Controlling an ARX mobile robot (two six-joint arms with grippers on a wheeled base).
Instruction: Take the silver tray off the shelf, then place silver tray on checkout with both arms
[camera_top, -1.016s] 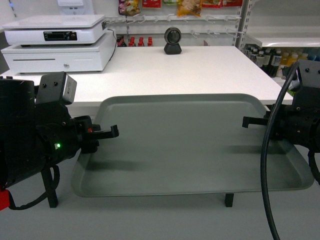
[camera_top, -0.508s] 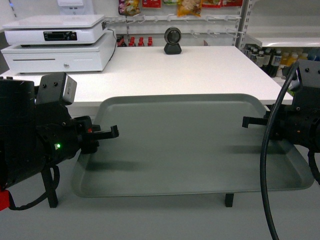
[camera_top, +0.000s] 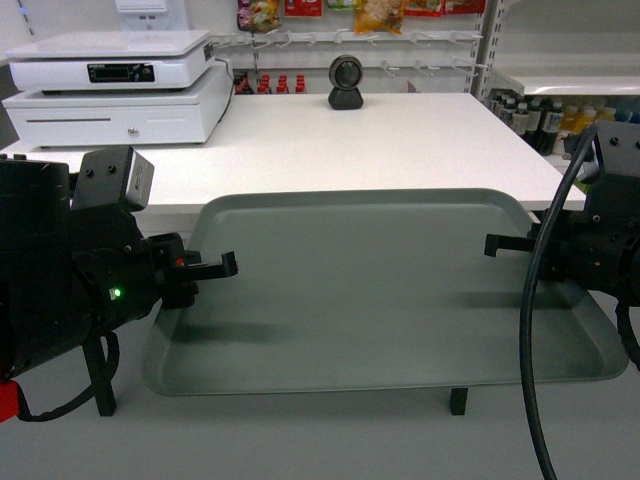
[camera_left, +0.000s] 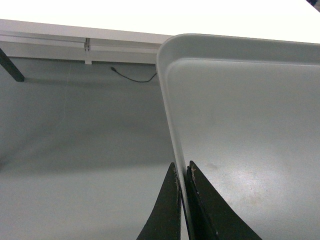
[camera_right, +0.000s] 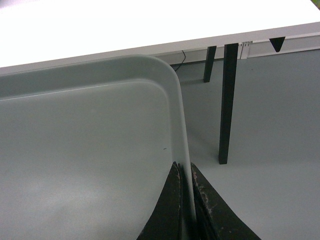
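The silver tray appears rigid, thin and slippery. The left gripper and right gripper each pinch a side rim; keep it level.

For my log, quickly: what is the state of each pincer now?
Left pincer: closed on the left rim of the silver tray.
Right pincer: closed on the tray's right rim.

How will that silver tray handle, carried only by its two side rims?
The silver tray looks stiff: held only at its ends, it shows no sag. Its smooth matte rim may slip in the narrow left gripper and right gripper.
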